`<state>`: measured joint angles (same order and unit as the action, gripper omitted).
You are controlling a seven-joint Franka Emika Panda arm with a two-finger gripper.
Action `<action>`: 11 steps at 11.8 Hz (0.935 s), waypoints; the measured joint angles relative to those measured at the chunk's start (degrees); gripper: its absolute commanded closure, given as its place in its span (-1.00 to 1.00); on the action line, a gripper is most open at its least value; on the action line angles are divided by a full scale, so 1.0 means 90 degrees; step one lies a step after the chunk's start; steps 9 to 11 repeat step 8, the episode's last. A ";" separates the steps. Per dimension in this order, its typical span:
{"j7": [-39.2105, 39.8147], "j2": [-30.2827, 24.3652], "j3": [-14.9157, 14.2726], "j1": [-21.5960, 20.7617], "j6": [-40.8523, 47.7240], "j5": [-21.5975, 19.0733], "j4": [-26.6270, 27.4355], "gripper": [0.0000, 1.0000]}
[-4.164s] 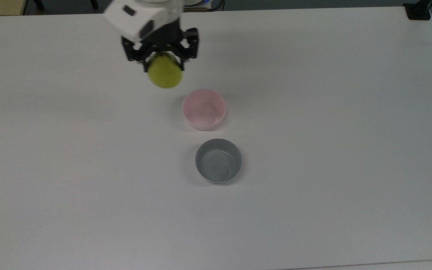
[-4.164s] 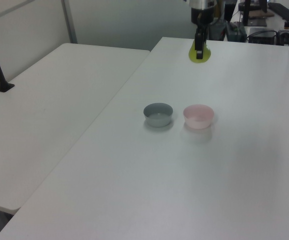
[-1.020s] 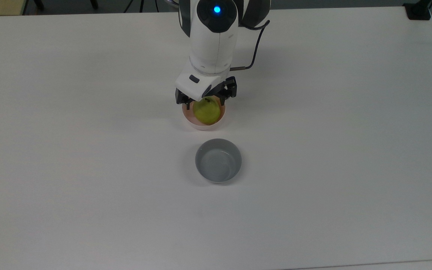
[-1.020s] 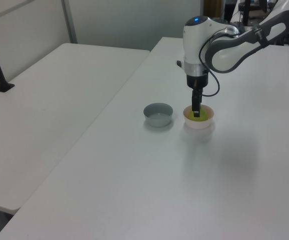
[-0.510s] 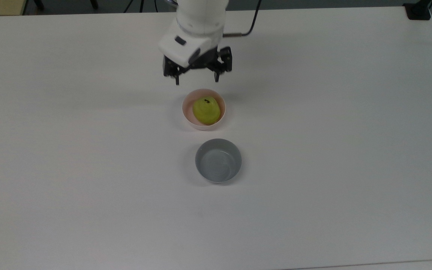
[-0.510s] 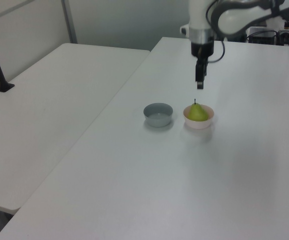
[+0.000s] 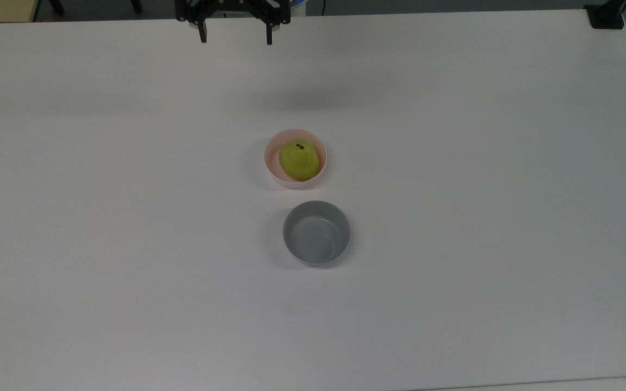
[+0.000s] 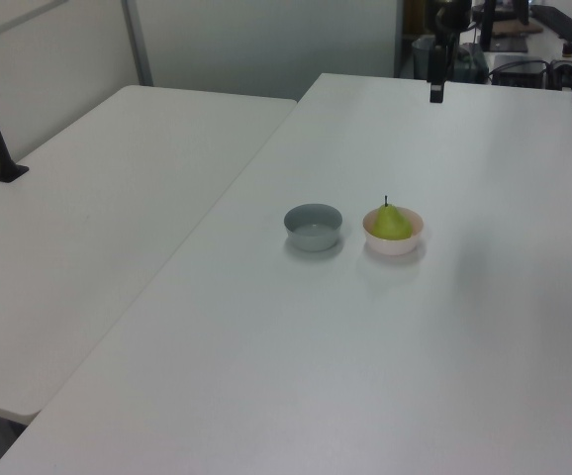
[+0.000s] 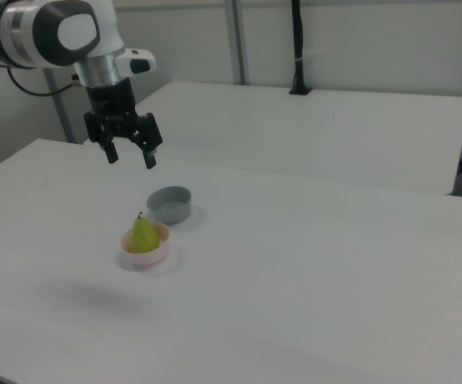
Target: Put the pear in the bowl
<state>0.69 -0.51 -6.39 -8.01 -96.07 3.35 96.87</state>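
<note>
The pear (image 7: 299, 160) sits upright inside the pink bowl (image 7: 268, 163), stem up, its broad base resting on the bowl's floor and its narrower neck rising above the rim, as the left view (image 8: 391, 223) and the right view (image 9: 142, 236) show. The grey bowl (image 7: 316, 232) stands just beside the pink bowl on the white table (image 7: 481, 217), apart from it and holding nothing. The gripper (image 9: 131, 152) hangs well above and away from the pink bowl, its two fingers spread apart and carrying nothing; in the top view it lies at the far table edge (image 7: 235, 30).

Judged from its glossy skin and rounded form, the pear is likely light, rigid and somewhat slippery, so a grip across the widest part of the body would seat best, with the fingers on opposite flanks. The tapering neck would tend to slide out of a pinch, and the thin stem looks too frail to bear a hold. With the pear inside the pink bowl, the placement appears complete.
</note>
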 measured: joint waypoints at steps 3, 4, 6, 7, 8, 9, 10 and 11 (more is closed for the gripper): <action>-0.0001 0.0013 -0.0001 0.0066 0.0014 0.0000 -0.0030 -1.00; -0.0001 0.0016 -0.0001 0.0091 0.0014 0.0000 -0.0030 -1.00; -0.0001 0.0016 -0.0001 0.0124 0.0014 0.0000 -0.0030 -1.00; -0.0001 0.0016 -0.0001 0.0124 0.0014 0.0000 -0.0030 -1.00; -0.0001 0.0016 -0.0001 0.0124 0.0014 0.0000 -0.0030 -1.00; -0.0001 0.0016 -0.0001 0.0124 0.0014 0.0000 -0.0030 -1.00; -0.0001 0.0016 -0.0001 0.0124 0.0014 0.0000 -0.0030 -1.00; -0.0001 0.0016 -0.0001 0.0124 0.0014 0.0000 -0.0030 -1.00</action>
